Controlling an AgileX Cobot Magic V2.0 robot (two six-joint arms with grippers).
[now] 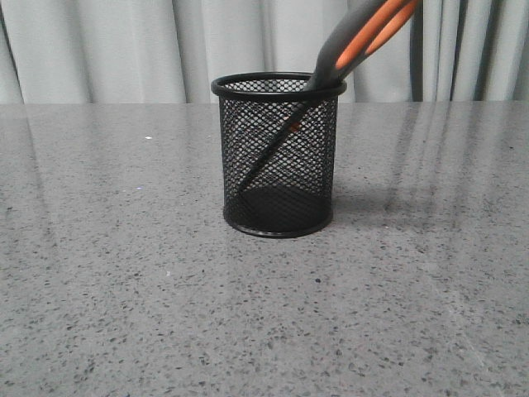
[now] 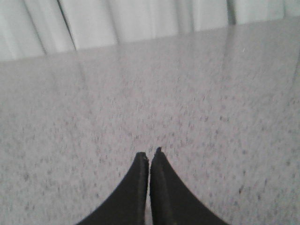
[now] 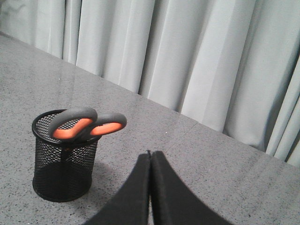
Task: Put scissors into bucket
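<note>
Scissors (image 1: 347,50) stand blades-down in the bucket (image 1: 278,157) on the table (image 1: 124,289), handles leaning over its rim; right tool (image 3: 150,154) and left tool (image 2: 149,157) both closed, empty; advisable to retreat without nudging the bucket.

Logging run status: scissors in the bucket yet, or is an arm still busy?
Done: the scissors stand blades-down in the bucket, handles leaning over its rim. In hand: nothing; left pincer and right pincer are both shut, empty and clear of the bucket. Nothing visibly left.
</note>
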